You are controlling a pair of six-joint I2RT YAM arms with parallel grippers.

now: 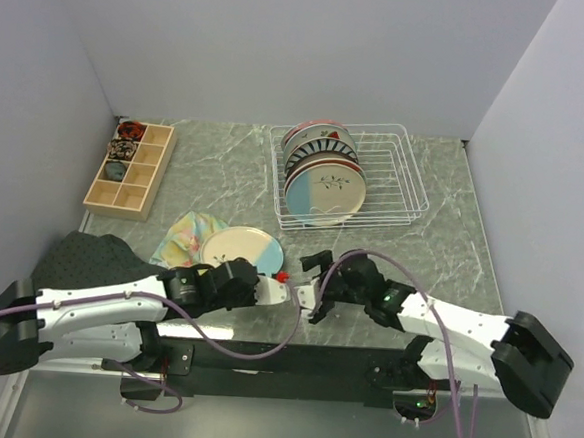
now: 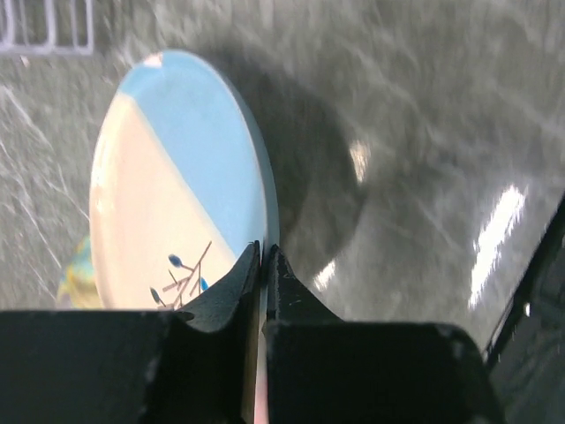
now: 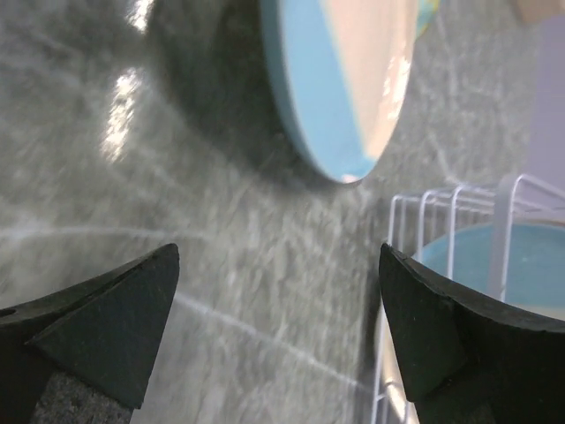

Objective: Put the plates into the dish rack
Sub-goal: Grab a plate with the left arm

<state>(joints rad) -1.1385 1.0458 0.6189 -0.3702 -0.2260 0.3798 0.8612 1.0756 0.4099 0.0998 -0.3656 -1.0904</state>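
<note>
Plate [image 2: 168, 194] rim — seen inside left hand [image 2: 263, 252]

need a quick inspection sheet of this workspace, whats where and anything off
Surface: grey marbled tabletop, glare patches.
Job's things: white wire dish rack holds a row of upright plates; one cream-and-blue plate is outside it, gripped by its rim.
Clutter: wooden compartment box far left, floral cloth beside the held plate, dark grey cloth at near left.
Grippers: left gripper jaws shut on the plate rim; right gripper jaws open, empty.
Cables: purple cables loop loosely near both grippers, none visibly snagged.
Surroundings: plain white walls on three sides.
</note>
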